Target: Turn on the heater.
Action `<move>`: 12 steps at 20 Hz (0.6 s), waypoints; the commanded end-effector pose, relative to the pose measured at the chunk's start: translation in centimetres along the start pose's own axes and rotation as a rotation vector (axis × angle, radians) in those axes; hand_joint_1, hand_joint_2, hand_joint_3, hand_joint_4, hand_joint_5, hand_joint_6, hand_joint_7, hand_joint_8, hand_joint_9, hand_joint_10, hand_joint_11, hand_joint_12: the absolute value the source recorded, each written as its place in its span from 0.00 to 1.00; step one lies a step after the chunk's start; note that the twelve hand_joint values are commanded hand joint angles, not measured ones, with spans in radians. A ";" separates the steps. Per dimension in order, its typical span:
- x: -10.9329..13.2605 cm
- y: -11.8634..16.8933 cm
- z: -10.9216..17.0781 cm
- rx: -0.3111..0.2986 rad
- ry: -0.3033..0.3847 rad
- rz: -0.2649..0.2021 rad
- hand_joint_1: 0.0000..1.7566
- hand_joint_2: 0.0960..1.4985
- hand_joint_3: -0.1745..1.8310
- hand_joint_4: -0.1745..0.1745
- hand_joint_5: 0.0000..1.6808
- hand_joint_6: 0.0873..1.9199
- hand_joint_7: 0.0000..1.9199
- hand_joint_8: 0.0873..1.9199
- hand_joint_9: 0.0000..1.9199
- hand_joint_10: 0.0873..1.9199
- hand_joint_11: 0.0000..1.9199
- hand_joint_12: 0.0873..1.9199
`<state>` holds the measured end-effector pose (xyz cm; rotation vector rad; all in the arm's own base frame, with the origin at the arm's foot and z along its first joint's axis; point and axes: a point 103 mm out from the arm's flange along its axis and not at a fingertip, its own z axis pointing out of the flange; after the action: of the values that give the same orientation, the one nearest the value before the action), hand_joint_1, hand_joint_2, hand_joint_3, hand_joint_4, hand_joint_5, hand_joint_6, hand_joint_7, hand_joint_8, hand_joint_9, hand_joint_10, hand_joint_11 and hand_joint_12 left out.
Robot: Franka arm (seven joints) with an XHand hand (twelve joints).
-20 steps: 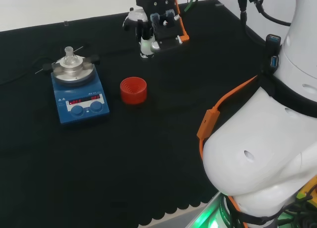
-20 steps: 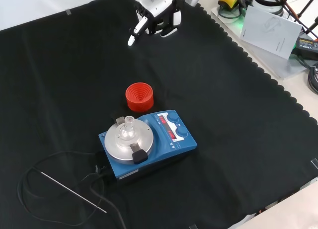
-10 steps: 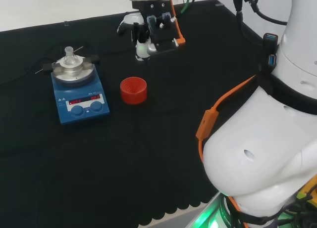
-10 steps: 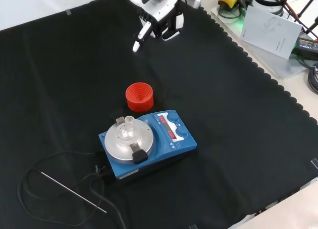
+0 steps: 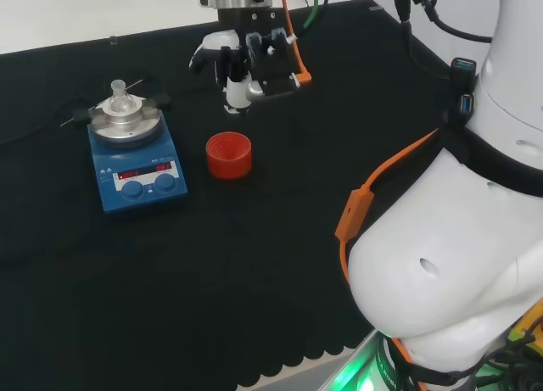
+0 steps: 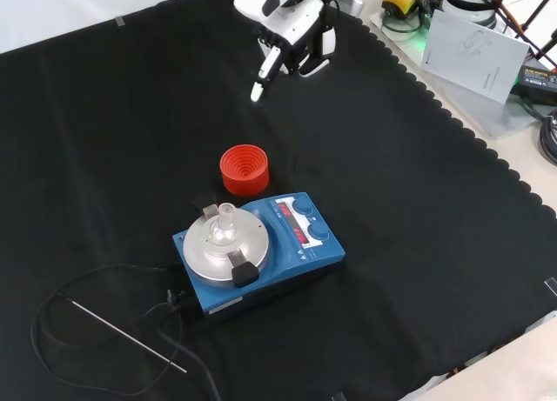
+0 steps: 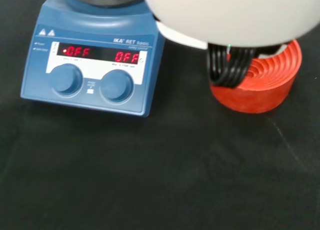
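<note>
Above the far part of the desk (image 6: 418,244) in the front view, the robot hand (image 6: 291,23) hangs clear of the cloth, holding nothing, one finger (image 6: 264,70) stretched straight down and forward while the rest look curled in. Nearer the camera stands a red ribbed ring stand (image 6: 244,170), just beside the blue heater (image 6: 261,251). A small glass vessel (image 6: 225,223) sits on the heater's round metal plate (image 5: 127,125). Two front knobs (image 7: 116,85) sit under red lit displays (image 7: 97,53).
</note>
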<state>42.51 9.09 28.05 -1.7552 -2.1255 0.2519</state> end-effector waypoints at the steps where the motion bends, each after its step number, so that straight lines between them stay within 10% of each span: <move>1: 1.0 -0.6 0.6 0.025 0.000 -0.024 0.89 0.25 0.66 0.19 0.20 0.02 0.79 0.84 0.84 0.73 0.72 0.60; 12: 3.2 -1.4 1.5 0.055 -0.010 -0.067 0.88 0.25 0.69 0.22 0.19 0.03 0.79 0.88 0.84 0.75 0.70 0.64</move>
<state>40.47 11.64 27.72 -1.6598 -2.1509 0.2970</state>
